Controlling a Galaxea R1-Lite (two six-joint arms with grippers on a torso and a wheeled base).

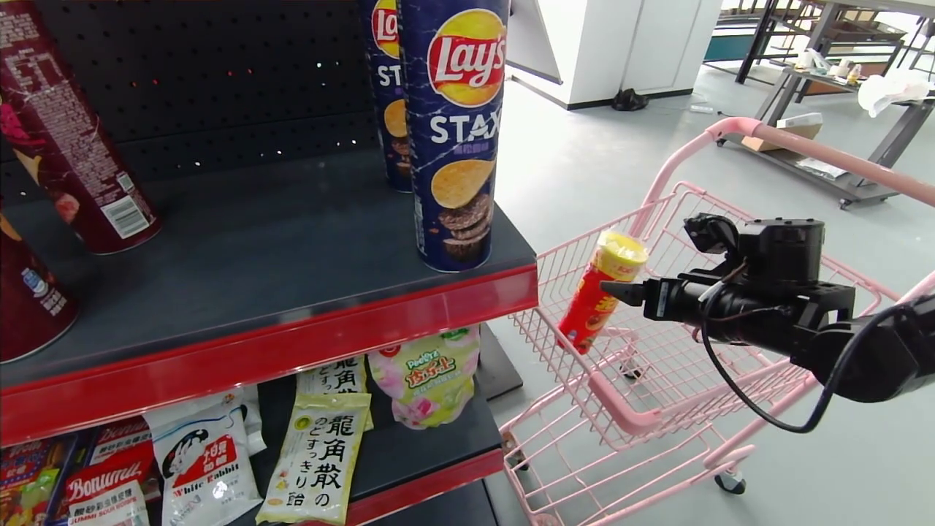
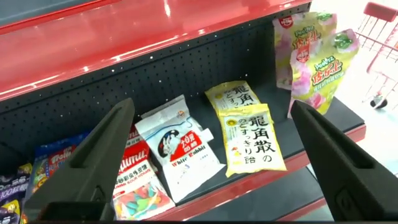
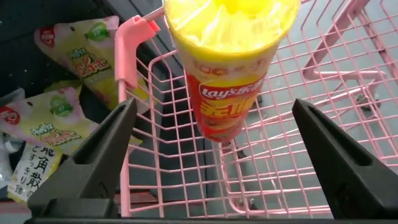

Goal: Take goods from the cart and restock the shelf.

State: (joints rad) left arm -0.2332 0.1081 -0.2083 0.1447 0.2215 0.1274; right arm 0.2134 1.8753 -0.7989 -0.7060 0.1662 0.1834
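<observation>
Fingers (image 3: 93, 162) of the right gripper (image 3: 211, 112) spread wide and empty, the tilted red chip can (image 3: 227, 99) just ahead in the pink cart (image 3: 124, 62); best to advance squarely, then close on its body below the yellow lid (image 3: 230, 15).

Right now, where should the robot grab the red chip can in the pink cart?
Probably around the red body, just under the yellow lid. The chip can stands tilted in the cart near its wire wall, lid up, so come from the cart's open inside, where the open right tool faces it.
</observation>
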